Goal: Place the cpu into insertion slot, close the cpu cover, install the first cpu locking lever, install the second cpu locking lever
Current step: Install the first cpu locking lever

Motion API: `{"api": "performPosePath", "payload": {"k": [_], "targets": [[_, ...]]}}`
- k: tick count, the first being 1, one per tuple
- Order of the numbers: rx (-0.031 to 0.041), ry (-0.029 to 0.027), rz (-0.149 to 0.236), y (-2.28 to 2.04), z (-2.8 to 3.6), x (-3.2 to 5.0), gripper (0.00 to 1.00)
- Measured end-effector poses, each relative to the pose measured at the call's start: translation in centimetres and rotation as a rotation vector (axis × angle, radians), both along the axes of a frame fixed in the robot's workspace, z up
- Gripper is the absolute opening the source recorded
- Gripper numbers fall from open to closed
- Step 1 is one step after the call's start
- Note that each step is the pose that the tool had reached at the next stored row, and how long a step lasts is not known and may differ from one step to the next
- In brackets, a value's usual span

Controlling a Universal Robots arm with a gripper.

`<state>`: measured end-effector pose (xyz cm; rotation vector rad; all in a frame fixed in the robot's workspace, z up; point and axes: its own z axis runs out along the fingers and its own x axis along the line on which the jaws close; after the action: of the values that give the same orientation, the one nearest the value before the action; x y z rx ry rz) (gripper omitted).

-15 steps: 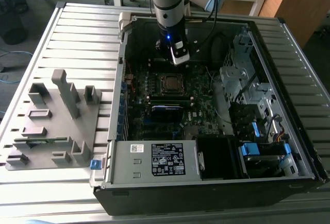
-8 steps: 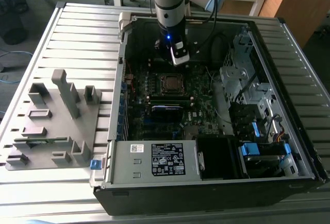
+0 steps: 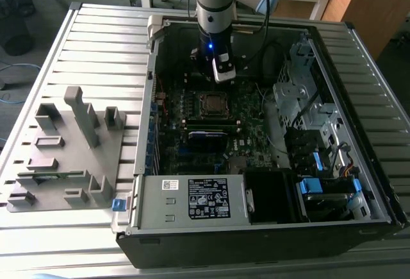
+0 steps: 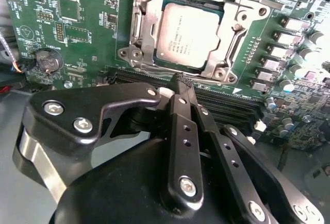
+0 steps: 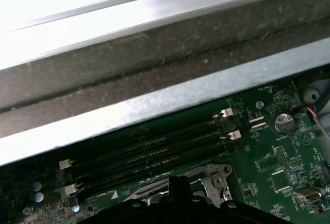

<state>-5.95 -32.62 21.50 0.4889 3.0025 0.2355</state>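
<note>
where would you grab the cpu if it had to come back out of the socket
Probably not yet: the cpu lies flat in the insertion slot with the cpu cover framing it. With the cover lifted, pinch two opposite edges from straight above.

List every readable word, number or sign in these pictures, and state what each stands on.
No text can be read with certainty.
Dull silver-grey square cpu, in the second wrist view: several printed lines, too blurred to read.
White label on the grey metal power supply box: too small to read.
Dark green circuit board: white printed markings, too small to read.
</note>
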Motion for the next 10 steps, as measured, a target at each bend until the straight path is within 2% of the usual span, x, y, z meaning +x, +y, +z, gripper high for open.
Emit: {"api": "performPosePath", "payload": {"k": [1, 3, 7, 8, 9, 10], "targets": [[-0.0001, 0.0022, 0.000, 0.00, 0.00, 0.00, 0.11], [-0.0003, 0.0027, 0.000, 0.00, 0.23, 0.00, 0.11], [-0.0008, 0.0062, 0.000, 0.00, 1.38, 0.00, 0.11], [-0.0042, 0.0081, 0.000, 0.00, 1.59, 0.00, 0.11], [-0.0128, 0.0106, 0.000, 0.01, 1.69, 0.00, 0.11], [-0.0273, 0.0139, 0.001, 0.00, 1.72, 0.00, 0.11]]}}
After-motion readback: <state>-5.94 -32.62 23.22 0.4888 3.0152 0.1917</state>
